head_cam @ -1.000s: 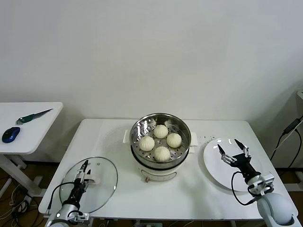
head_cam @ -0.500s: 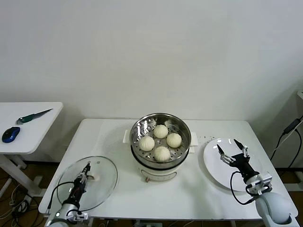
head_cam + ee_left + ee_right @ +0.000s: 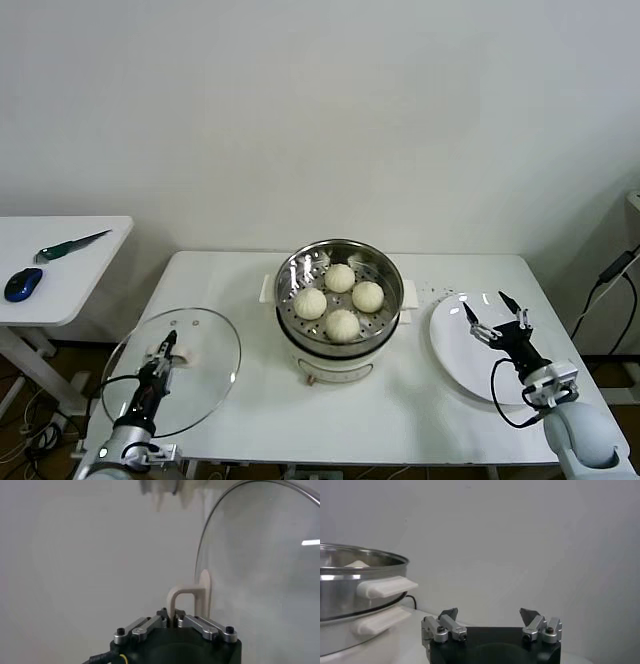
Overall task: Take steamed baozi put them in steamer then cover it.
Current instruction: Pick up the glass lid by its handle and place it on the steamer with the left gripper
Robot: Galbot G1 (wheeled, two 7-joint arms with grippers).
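Gripping the white bar handle (image 3: 158, 354) of the round clear glass cover with its metal rim (image 3: 171, 371), the left gripper (image 3: 160, 357) sits at the near left corner of the white counter (image 3: 230, 300); its fingers are pressed together on the handle, which the left wrist view shows as a pale arch (image 3: 188, 598) rising straight out from between them; the cover (image 3: 260, 570) stands tilted, its rim overhanging the counter's left edge, its face spreading to one side of that gripper; no writing or brand mark can be read on the cover, the pot or either gripper.

The round shiny steel steamer basket (image 3: 340, 265) on its white electric pot base stands at the middle of the counter, well away from the left gripper and off to its right and beyond; four pleated cream-white steamed baozi (image 3: 340, 301) lie inside on the perforated floor, close together in a diamond; the steamer is uncovered; its white side handles point left and right.

The right gripper (image 3: 497, 319) hangs over the flat white plate (image 3: 455, 350) at the counter's right side, its fingers (image 3: 447, 615) spread wide with nothing between them; from its wrist camera the steamer (image 3: 350, 587) with its white handle is seen off to one side, apart from it.

A smaller white side table (image 3: 70, 270) stands farther left, carrying a blue computer mouse (image 3: 22, 284) and a green-handled knife (image 3: 70, 246).
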